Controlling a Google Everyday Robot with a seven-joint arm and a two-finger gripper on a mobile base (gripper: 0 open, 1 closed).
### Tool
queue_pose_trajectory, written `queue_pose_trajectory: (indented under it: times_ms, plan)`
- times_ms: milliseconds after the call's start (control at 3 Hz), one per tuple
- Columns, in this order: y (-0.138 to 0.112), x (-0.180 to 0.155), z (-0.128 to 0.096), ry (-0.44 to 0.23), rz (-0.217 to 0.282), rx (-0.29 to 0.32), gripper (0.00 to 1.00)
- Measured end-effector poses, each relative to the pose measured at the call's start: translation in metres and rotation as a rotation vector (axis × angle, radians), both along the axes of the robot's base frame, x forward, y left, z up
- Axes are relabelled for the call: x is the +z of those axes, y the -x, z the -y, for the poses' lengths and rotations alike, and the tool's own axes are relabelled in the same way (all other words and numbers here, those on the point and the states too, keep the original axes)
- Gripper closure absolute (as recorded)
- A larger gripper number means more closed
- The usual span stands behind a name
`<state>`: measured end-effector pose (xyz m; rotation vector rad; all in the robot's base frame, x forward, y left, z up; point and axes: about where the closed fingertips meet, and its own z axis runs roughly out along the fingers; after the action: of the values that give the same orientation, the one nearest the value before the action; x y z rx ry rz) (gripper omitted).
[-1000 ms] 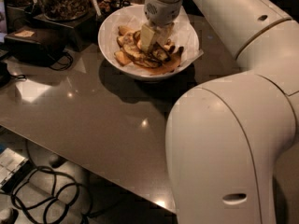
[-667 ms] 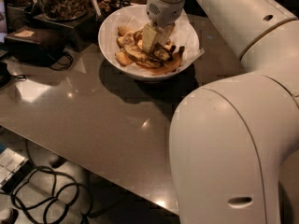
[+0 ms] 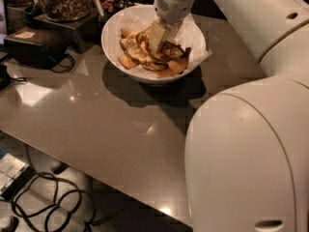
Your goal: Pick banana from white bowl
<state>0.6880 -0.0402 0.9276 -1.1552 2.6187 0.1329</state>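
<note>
The white bowl point(image 3: 112, 42) stands at the back of the grey table, lined with crinkled white paper. Several bananas lie in it. The pale yellow speckled banana point(image 3: 136, 53) lies in the left part, next to a nearly black one point(image 3: 172, 50) and a brown-streaked one point(image 3: 175, 67). My gripper point(image 3: 157, 36) reaches down from above into the middle of the bowl, right over the bananas and touching or almost touching them. Its tip hides part of the fruit.
Jars of nuts point(image 3: 63, 1) stand on a dark stand behind the bowl to the left. A black pouch with a cord point(image 3: 34, 45) lies at the left. Cables point(image 3: 48, 202) lie on the floor below the table's front edge. My arm's white body point(image 3: 246, 153) fills the right side.
The gripper stays down in the bowl, almost where it was. The arm has shifted only slightly. The bananas by the gripper have moved a little.
</note>
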Motion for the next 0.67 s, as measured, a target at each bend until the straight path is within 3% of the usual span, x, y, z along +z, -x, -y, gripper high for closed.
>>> queue_pose_trajectory:
  times_ms: [333,667]
  plan:
    - [0.009,0.0188,0.0019,-0.018,0.046,0.031,1.0]
    - [0.0062,0.0175,-0.0003,-0.021,0.051,0.029,1.0]
